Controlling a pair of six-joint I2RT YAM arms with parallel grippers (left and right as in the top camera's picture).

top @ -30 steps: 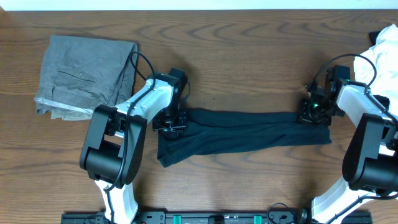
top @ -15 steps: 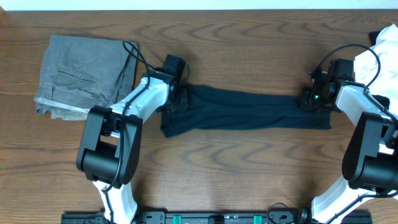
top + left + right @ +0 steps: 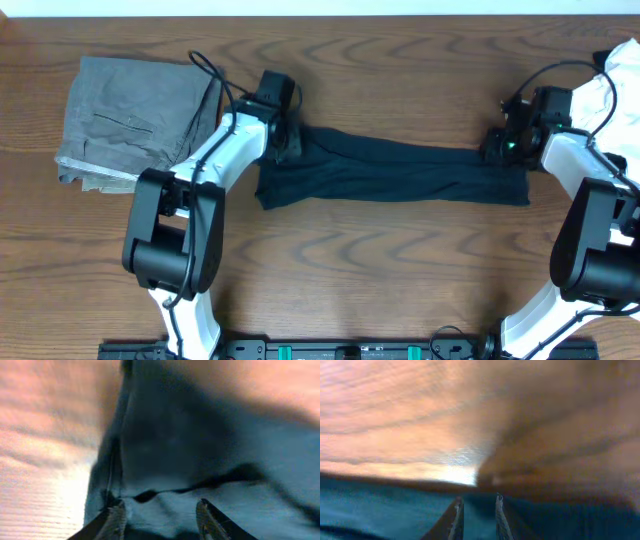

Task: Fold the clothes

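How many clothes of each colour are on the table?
Black garment: 1
Grey trousers: 1
White garment: 1
Total: 3

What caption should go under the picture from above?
Left arm and right arm reach opposite ends of a black shirt, grey trousers folded nearby.

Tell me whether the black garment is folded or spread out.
Folded: the black garment lies on the table as a long narrow band, not spread to full width; the left wrist view shows an overlapping fold.
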